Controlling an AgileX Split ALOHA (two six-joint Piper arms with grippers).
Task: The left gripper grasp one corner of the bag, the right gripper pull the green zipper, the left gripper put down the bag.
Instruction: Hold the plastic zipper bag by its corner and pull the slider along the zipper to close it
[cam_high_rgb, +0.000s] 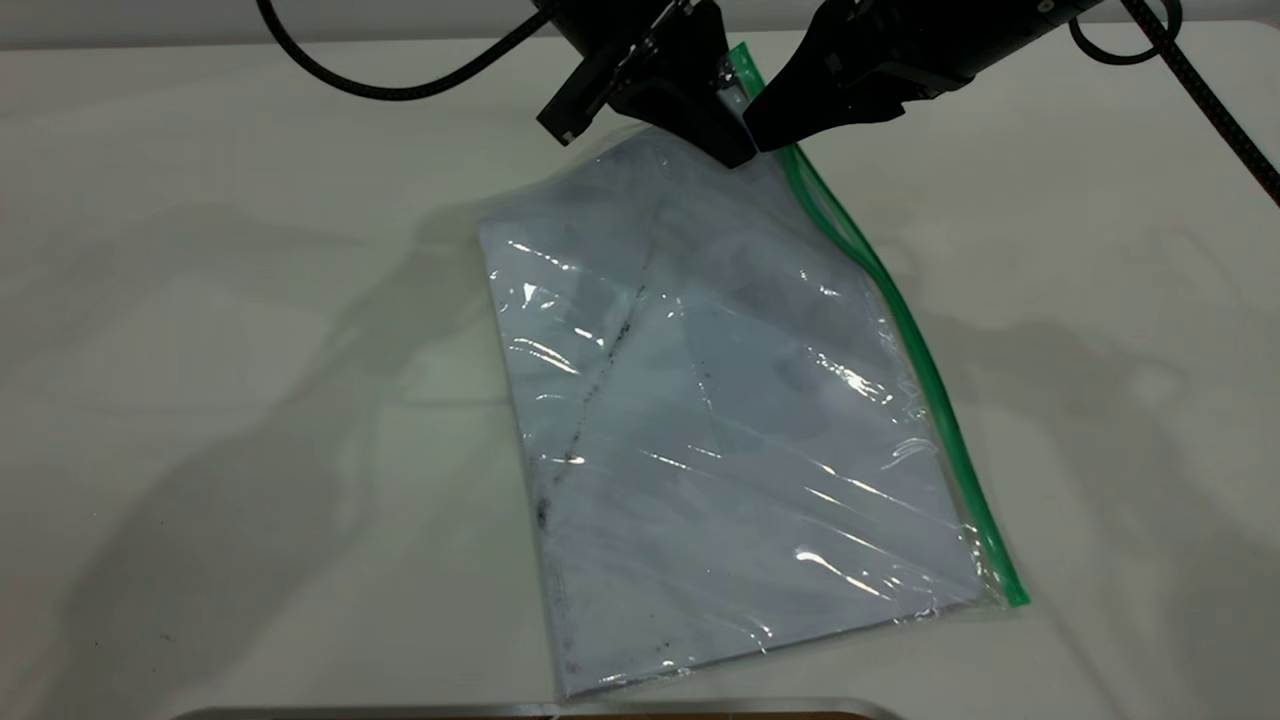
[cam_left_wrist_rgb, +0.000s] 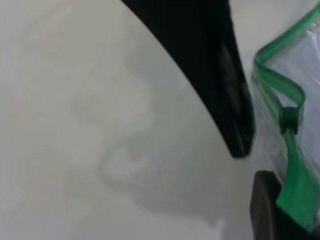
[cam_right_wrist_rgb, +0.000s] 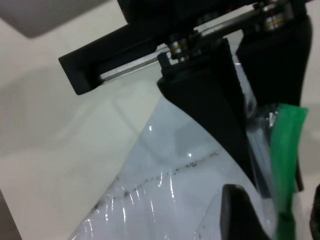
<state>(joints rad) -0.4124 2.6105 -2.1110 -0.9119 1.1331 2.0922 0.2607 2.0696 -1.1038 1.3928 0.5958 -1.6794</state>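
The bag (cam_high_rgb: 720, 400) lies on the white table with its far end lifted. The green zipper (cam_high_rgb: 920, 360) runs along its right long edge. My left gripper (cam_high_rgb: 735, 150) is shut on the far corner of the bag (cam_high_rgb: 738, 62), where the green strip ends. In the left wrist view (cam_left_wrist_rgb: 292, 210) the strip sits in its jaws and the small green slider (cam_left_wrist_rgb: 288, 117) is just beyond. My right gripper (cam_high_rgb: 762, 130) is beside the left one at the strip. In the right wrist view (cam_right_wrist_rgb: 275, 192) it is open, with the green strip (cam_right_wrist_rgb: 287, 150) between its fingers.
The white table (cam_high_rgb: 200, 400) stretches out on both sides of the bag. A metal edge (cam_high_rgb: 520, 710) lies along the near border. Black braided cables (cam_high_rgb: 1210, 100) hang at the back behind both arms.
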